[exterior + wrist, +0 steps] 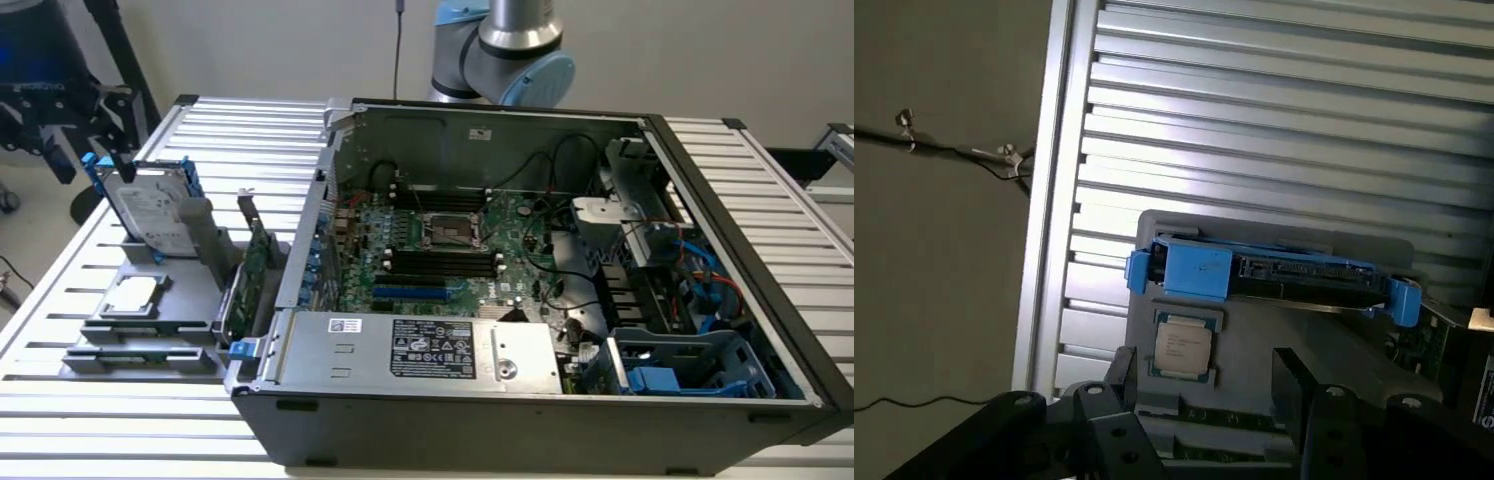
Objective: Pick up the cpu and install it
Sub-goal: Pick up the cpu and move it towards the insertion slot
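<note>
Tool (1204, 365) wide open, both dark fingers (1122, 372) spread and gripping nothing. The cpu (1182, 347) lies flat in its pocket on the grey holder (1274, 325), lined up in the gap between the fingers but not touching them. Just beyond it the hard drive (1274, 275) stands on edge, blue rails showing, and past the slatted surface (1274, 120) a thin cable (954, 150) runs along the floor. From the exterior view the cpu (131, 295) sits on the holder (147, 340) at the exterior view's left, beside the green card (247, 270). The open computer case (747, 200) is close beside the holder to the right, with its motherboard (441, 240) bare and the arm (514, 40) rising behind.
</note>
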